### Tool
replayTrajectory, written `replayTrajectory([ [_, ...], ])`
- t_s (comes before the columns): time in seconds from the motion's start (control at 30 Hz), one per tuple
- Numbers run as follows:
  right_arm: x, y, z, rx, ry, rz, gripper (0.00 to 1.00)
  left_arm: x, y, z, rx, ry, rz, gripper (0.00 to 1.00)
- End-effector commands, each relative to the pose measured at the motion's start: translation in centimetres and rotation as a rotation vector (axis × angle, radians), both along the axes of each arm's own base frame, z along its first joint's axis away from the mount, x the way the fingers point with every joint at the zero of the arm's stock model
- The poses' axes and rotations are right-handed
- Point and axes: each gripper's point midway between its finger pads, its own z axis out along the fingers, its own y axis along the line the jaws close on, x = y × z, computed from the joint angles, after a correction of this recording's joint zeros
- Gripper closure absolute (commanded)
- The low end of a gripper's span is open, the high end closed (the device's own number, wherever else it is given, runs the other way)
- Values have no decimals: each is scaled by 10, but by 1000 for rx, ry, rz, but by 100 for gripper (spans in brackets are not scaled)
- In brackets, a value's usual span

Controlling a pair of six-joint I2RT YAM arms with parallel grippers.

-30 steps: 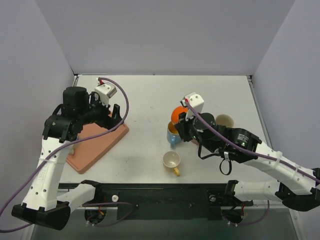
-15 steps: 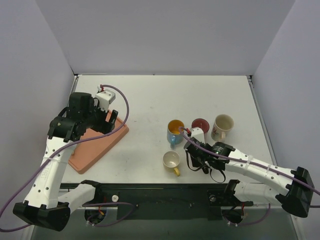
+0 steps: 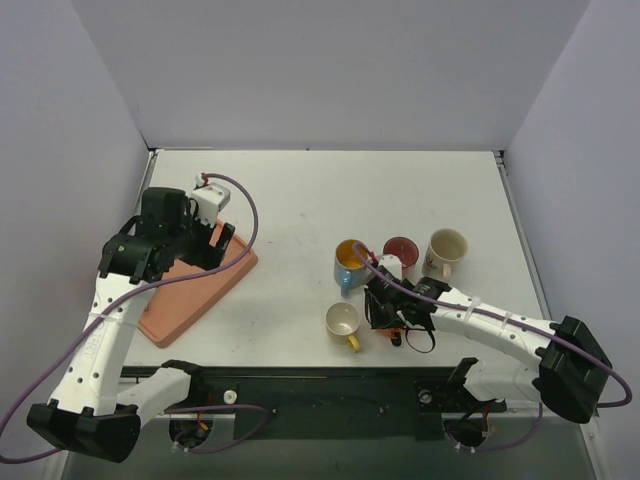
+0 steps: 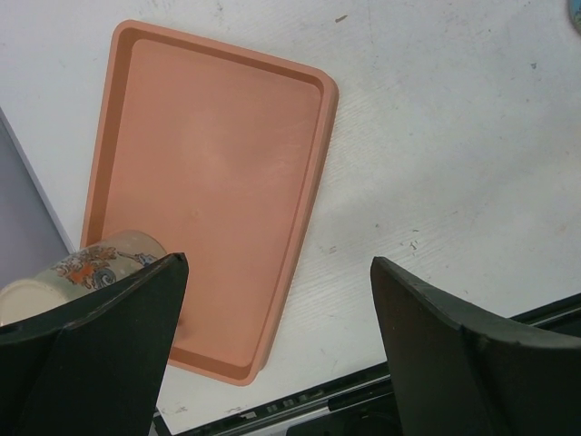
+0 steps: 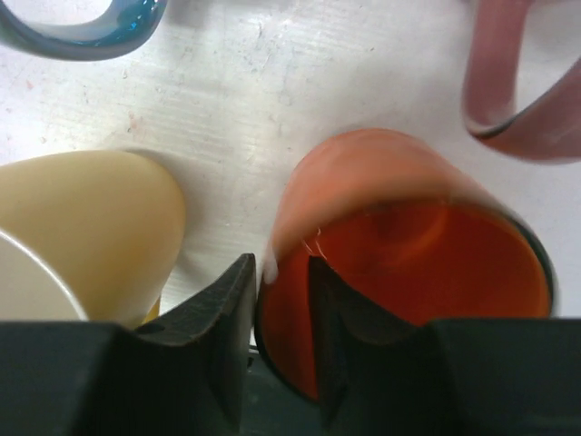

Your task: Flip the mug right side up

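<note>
Right wrist view: the right pincer (image 5: 275,272) is slightly open around the wall of the orange mug (image 5: 408,227), having let go, one finger outside the rim and the other inside. The mug's mouth is facing the camera and filling the lower right of the frame. A cream mug (image 5: 91,227) is sitting just beside it at lower left. The handle of a blue mug (image 5: 82,41) is showing at upper left and the handle of a maroon mug (image 5: 508,100) at upper right, with the white worktop (image 5: 300,82) between them. Left wrist view: the left pincer (image 4: 277,272) is hanging spread wide above a salmon tray (image 4: 218,163). A flower-patterned mug (image 4: 100,263) is showing at the tray's lower-left corner, partly hidden by a finger. Top view: the right pincer is reaching low at lower centre, covering most of the orange mug, right of the cream mug and below the blue and maroon mugs. A tall cream mug (image 3: 445,250) is standing right of the maroon one. The left pincer is hovering over the tray at left.
</note>
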Motion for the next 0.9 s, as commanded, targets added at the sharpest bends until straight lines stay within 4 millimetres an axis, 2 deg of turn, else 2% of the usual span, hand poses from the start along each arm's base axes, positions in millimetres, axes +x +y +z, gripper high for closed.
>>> replayTrajectory([
  [0.0, 3, -9, 7, 8, -18, -32, 68, 2, 5, 4, 22, -30, 11, 7],
  [0.07, 6, -10, 13, 9, -37, -31, 62, 3, 9, 2, 43, -28, 26, 7],
  [0.17, 11, -10, 20, 5, -57, -26, 61, 1, 17, 2, 73, -29, 48, 7],
  [0.3, 12, -15, 37, -12, -91, -7, 60, -1, 44, -2, 146, -29, 164, 7],
  [0.37, 14, -17, 52, -8, -128, -2, 59, -4, 61, -11, 149, -1, 224, 7],
  [0.4, 16, -20, 60, -16, -145, 0, 59, -6, 61, -20, 124, 27, 217, 8],
  [0.43, 18, -19, 69, -2, -166, 2, 58, -8, 77, -26, 106, 53, 264, 9],
  [0.47, 20, -21, 79, -10, -188, 9, 57, -12, 79, -33, 67, 86, 270, 11],
  [0.5, 20, -22, 87, -5, -206, 18, 56, -19, 98, -37, 69, 112, 338, 13],
  [0.53, 24, -23, 95, -2, -235, 11, 55, -23, 99, -38, 40, 117, 339, 14],
  [0.57, 24, -23, 103, 7, -258, 20, 53, -27, 112, -40, 48, 112, 366, 14],
  [0.73, 24, -23, 122, 47, -311, 29, 45, -48, 150, -71, 76, 169, 455, 13],
  [0.77, 25, -21, 126, 63, -324, 29, 43, -50, 150, -75, 60, 181, 455, 14],
  [0.87, 25, -18, 128, 75, -337, 40, 40, -54, 173, -89, 42, 207, 521, 14],
])
